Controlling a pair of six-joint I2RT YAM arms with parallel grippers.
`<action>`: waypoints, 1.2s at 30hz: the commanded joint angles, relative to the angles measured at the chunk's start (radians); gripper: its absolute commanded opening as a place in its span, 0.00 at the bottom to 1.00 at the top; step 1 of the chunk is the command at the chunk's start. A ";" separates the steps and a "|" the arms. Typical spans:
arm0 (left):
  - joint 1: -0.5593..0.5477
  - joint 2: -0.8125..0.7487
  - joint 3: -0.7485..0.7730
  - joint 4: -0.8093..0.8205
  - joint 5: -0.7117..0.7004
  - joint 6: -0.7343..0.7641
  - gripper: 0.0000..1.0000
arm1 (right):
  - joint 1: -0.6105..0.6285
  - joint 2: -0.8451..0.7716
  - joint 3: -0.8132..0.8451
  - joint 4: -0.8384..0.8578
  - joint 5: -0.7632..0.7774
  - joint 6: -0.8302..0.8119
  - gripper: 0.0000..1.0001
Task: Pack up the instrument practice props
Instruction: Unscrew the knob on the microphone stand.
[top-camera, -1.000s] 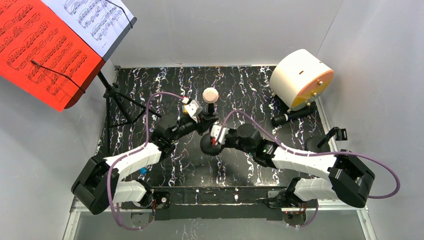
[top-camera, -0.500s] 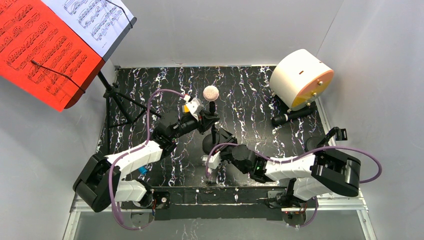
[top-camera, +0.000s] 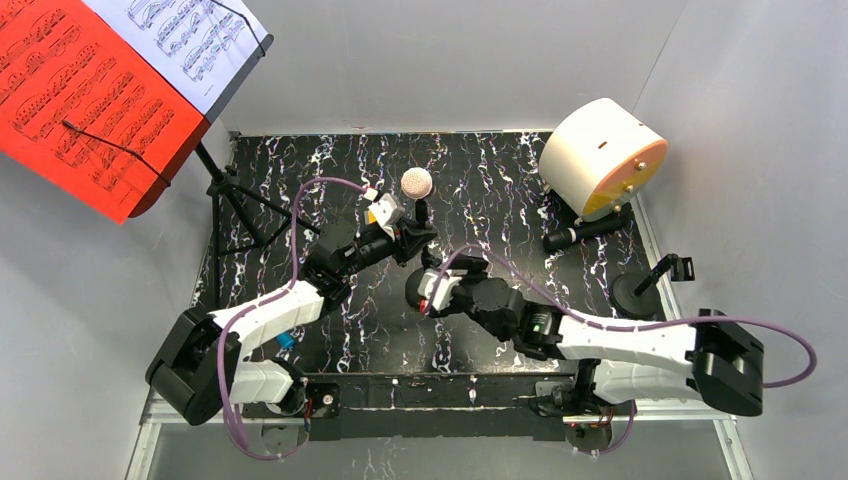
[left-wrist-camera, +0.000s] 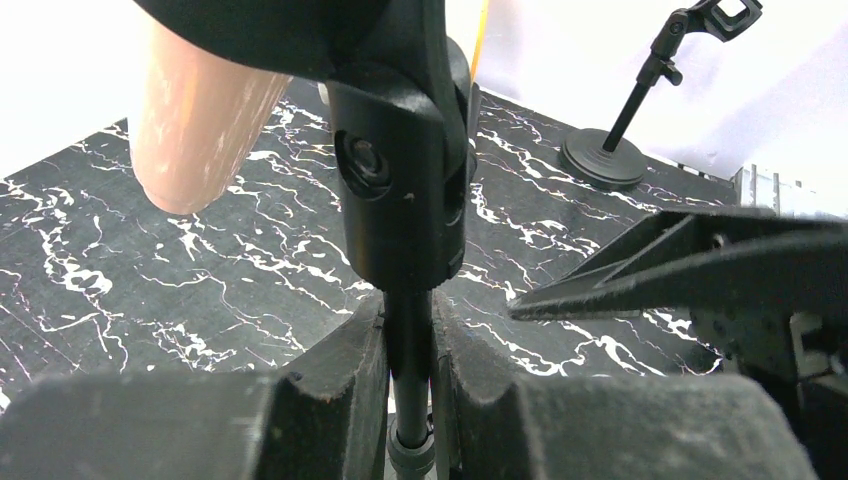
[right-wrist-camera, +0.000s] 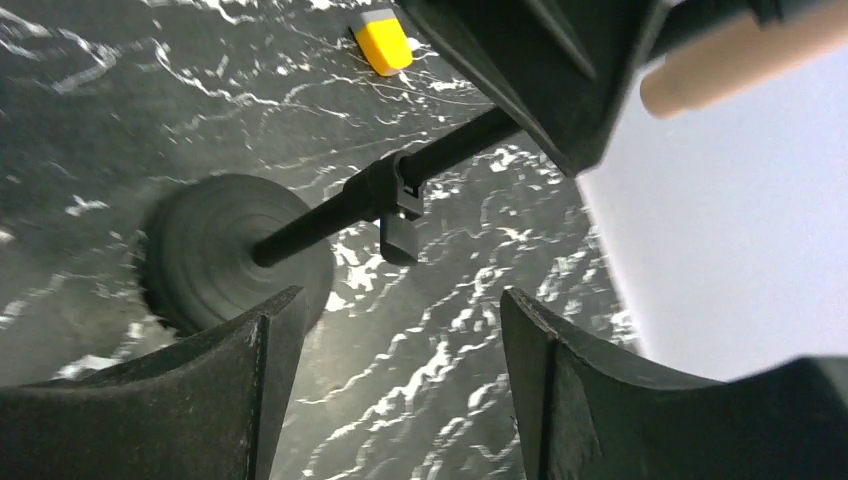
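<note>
The beige-headed microphone (top-camera: 417, 182) sits in the clip of a black pole (left-wrist-camera: 410, 340) on a round base (right-wrist-camera: 235, 250). My left gripper (top-camera: 408, 238) is shut on that pole just below the clip (left-wrist-camera: 400, 150). Low beside the base, my right gripper (right-wrist-camera: 395, 320) stands open, with nothing between its fingers. The black microphone (top-camera: 585, 232) lies on the table by the white cylinder. A second round-based pole (top-camera: 640, 290) stands empty at the right. At the back left, the black tripod music rack (top-camera: 230, 190) carries the red sheet (top-camera: 80, 100) and the white sheet (top-camera: 190, 40).
A big white cylinder with an orange face (top-camera: 600, 160) lies at the back right. Grey walls close in the black marbled table (top-camera: 480, 190) on three sides. A small yellow block (right-wrist-camera: 383, 40) lies on the table behind the left arm's wrist.
My right gripper has opened; it drew back toward the near edge, then returned beside the round base. The left gripper keeps its hold, and the microphone head has drifted slightly left.
</note>
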 joint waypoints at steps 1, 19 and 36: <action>0.019 -0.028 0.029 0.004 -0.019 0.046 0.00 | -0.050 -0.102 0.023 -0.102 -0.124 0.542 0.83; 0.019 -0.019 0.028 0.004 0.007 0.060 0.00 | -0.387 -0.060 -0.130 0.351 -0.562 1.617 0.83; 0.019 -0.021 0.016 0.003 0.026 0.110 0.00 | -0.503 0.165 -0.114 0.534 -0.770 1.799 0.50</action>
